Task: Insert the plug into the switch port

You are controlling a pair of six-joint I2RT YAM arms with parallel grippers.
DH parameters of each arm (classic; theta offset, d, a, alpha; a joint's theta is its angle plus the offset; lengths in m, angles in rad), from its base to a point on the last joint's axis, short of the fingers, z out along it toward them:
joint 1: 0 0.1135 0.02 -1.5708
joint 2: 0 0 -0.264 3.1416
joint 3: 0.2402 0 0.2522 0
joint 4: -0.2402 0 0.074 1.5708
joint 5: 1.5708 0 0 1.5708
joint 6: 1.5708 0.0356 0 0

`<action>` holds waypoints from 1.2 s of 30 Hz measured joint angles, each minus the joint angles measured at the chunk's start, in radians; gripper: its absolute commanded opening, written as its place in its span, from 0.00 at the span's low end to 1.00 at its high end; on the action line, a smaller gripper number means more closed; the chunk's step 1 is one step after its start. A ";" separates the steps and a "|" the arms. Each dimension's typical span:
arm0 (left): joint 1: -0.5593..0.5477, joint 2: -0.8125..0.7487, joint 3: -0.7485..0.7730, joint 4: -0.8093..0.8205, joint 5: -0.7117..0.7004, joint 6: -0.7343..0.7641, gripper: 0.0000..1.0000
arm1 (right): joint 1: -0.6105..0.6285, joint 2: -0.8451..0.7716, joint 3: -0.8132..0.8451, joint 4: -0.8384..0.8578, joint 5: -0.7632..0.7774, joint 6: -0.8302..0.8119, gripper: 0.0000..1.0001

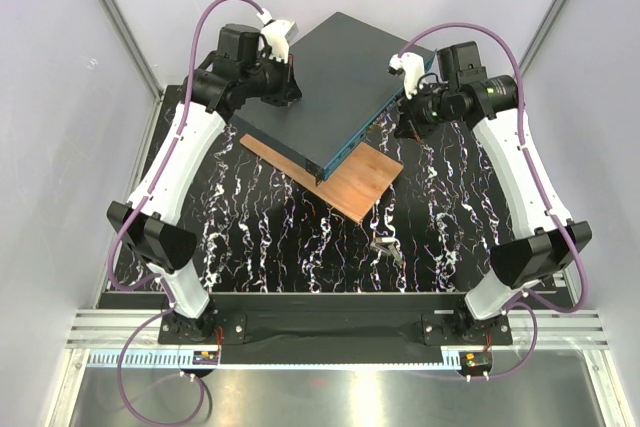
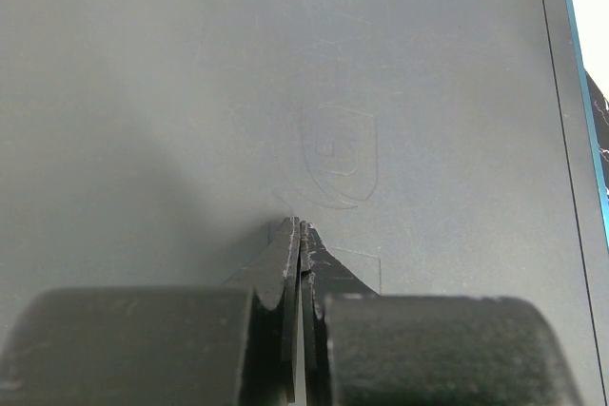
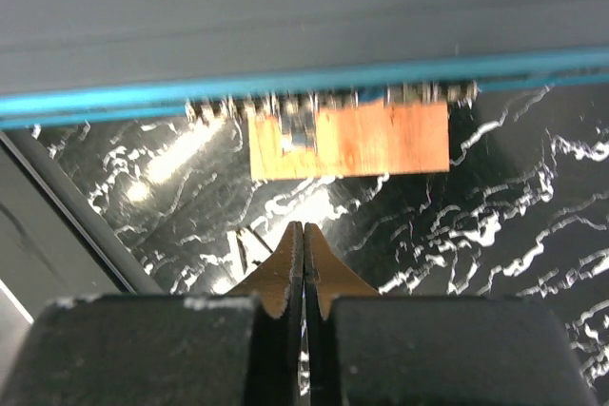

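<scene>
Both tools are pressed together, empty: left tool on top of the large flat dark grey-teal switch, right tool beside its port face. Pickup stage, I judge: what looks like the small greyish plug lies loose on the table, so the right tool must spread.

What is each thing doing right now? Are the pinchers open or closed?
Large flat dark grey-teal switch box: lying on the board, plug not in.
Thin brown wooden board: flat, partly under the switch.
Small greyish plug: loose on the black marbled mat.
Left gripper: shut, empty, over the switch top.
Right gripper: shut, empty, above the mat.
</scene>
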 measured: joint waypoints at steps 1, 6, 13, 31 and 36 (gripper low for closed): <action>0.000 0.000 0.000 0.000 0.000 0.000 0.00 | 0.001 0.008 0.011 0.002 -0.008 0.006 0.00; 0.002 0.000 0.000 0.000 0.003 -0.001 0.00 | 0.008 0.043 0.041 0.021 -0.028 0.035 0.00; 0.005 0.000 0.000 0.000 0.009 -0.011 0.00 | 0.019 0.058 0.041 0.074 -0.032 0.071 0.00; 0.015 0.000 -0.011 0.019 0.025 -0.026 0.00 | 0.023 0.037 -0.098 0.238 -0.034 0.192 0.00; 0.016 0.000 -0.011 0.019 0.029 -0.031 0.00 | 0.027 -0.022 -0.244 0.373 -0.034 0.267 0.00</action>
